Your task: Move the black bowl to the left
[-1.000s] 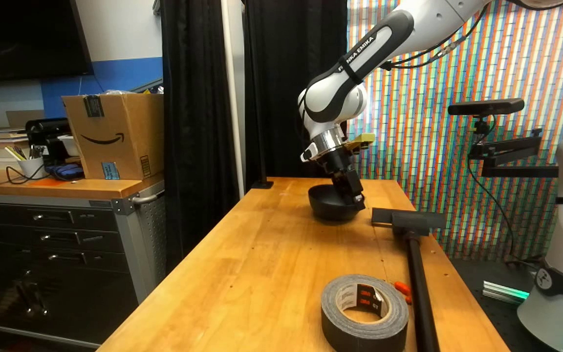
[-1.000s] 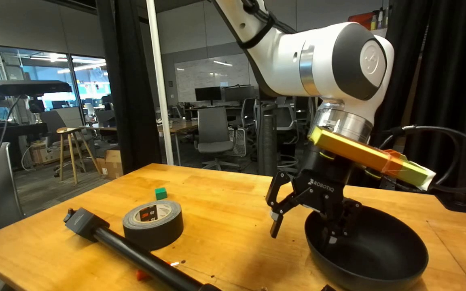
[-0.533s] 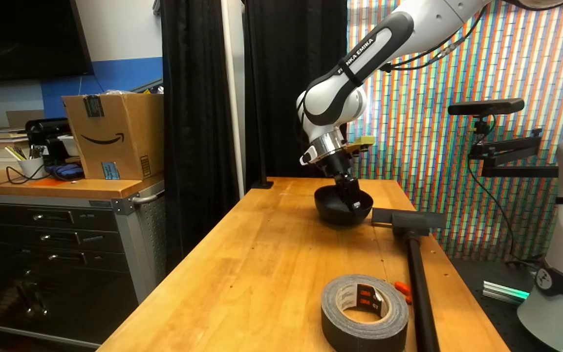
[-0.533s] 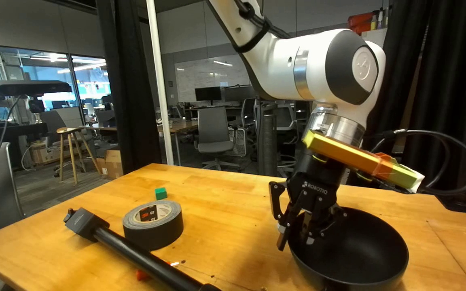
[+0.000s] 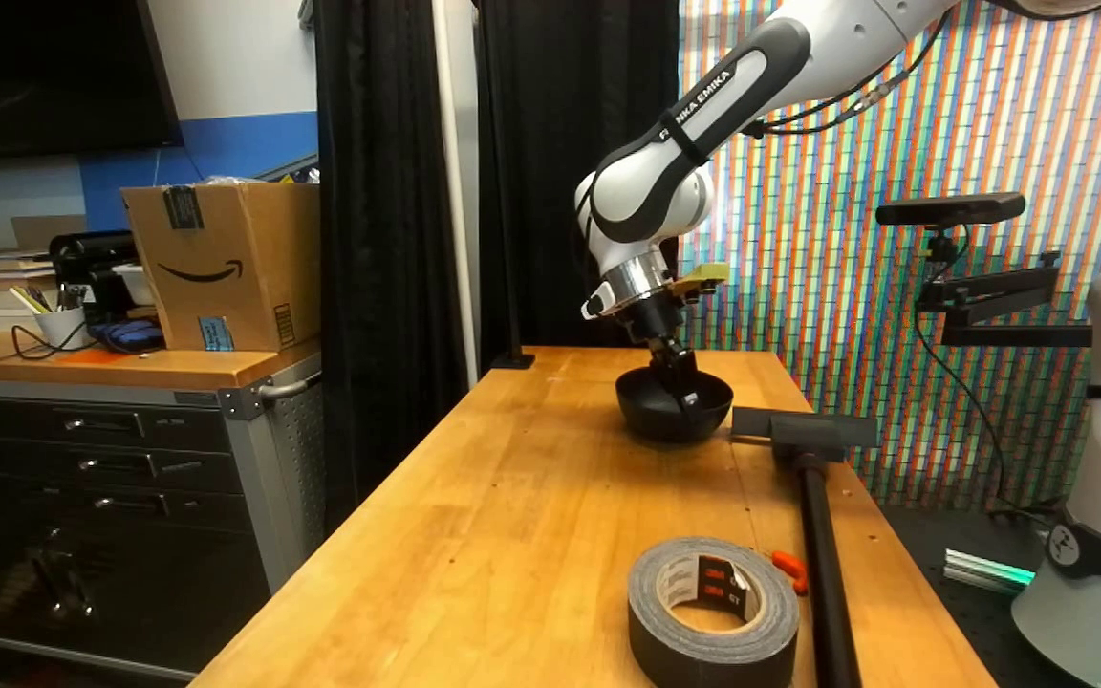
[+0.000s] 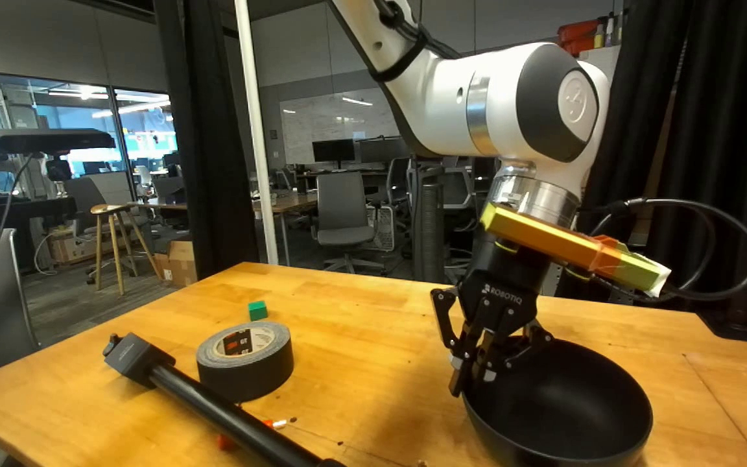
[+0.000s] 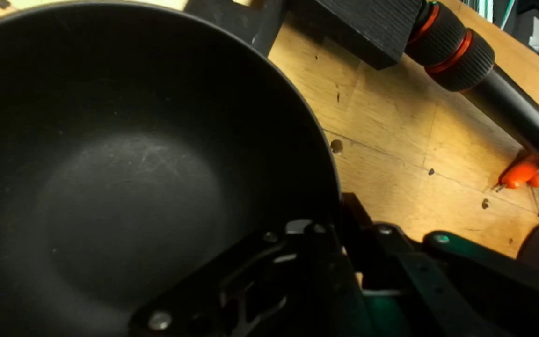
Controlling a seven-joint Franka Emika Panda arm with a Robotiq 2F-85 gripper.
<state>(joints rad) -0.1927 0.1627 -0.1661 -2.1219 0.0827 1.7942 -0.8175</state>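
The black bowl [image 5: 641, 413] sits at the far part of the wooden table, and shows large and near in an exterior view [image 6: 568, 402]. My gripper [image 6: 469, 384] reaches down at its near-left rim there. One finger is inside the bowl and the opposite finger stands outside, with the rim pinched between them. From the wrist, the bowl [image 7: 134, 187] fills the left half, and the gripper [image 7: 338, 215] straddles its rim at lower right. The inner fingertip is hard to make out, black on black. The bowl's base touches the wood.
A black pole [image 5: 823, 554] with a flat head [image 5: 804, 432] lies close beside the bowl. By the pole are a grey tape roll [image 5: 713, 655] and a small orange-red piece [image 5: 787, 566]. A green block [image 6: 257, 311] lies behind the tape roll.
The fingers have come together on the bowl's rim. The bowl has shifted towards the pole's head, and the arm has moved slightly. The pole has been nudged a little.
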